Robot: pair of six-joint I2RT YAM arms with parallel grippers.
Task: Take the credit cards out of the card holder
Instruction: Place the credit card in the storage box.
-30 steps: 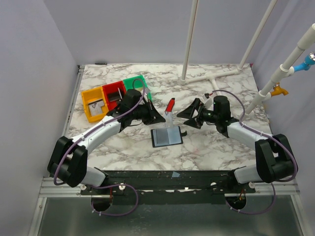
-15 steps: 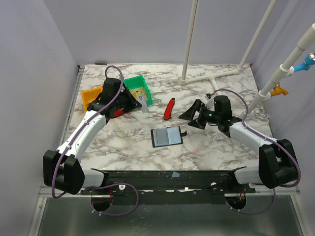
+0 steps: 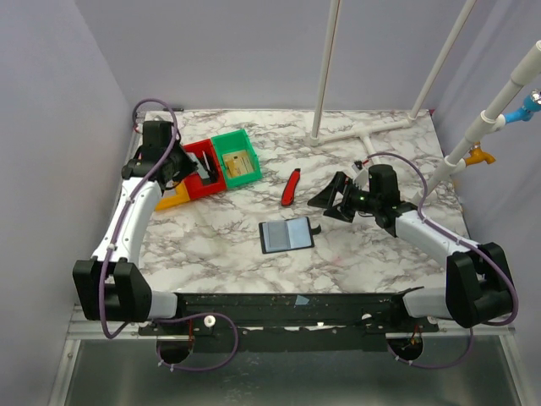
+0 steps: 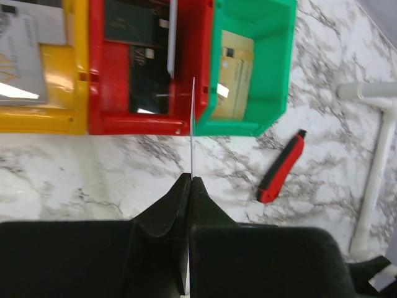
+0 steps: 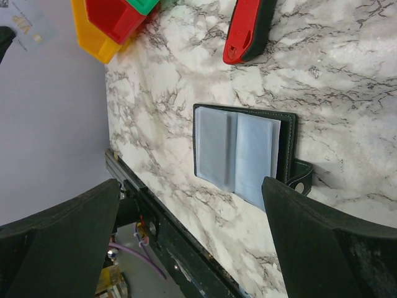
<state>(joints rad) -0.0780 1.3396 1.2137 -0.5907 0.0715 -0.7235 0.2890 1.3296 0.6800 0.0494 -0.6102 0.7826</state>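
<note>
The card holder lies open on the marble table, its bluish-grey pockets facing up. My left gripper is at the back left over the bins and is shut on a thin credit card, seen edge-on, which reaches over the front wall of the red bin. A tan-gold card lies in the green bin. A greyish card lies in the orange bin. My right gripper hovers open just right of the card holder, with nothing between its fingers.
A red-and-black elongated tool lies between the bins and my right gripper. White pipes lie on the table at the back right. The table's near edge and frame rail run close to the card holder.
My left arm has swung from beside the card holder to the back left, carrying the card over the bins. The right arm has barely moved.
</note>
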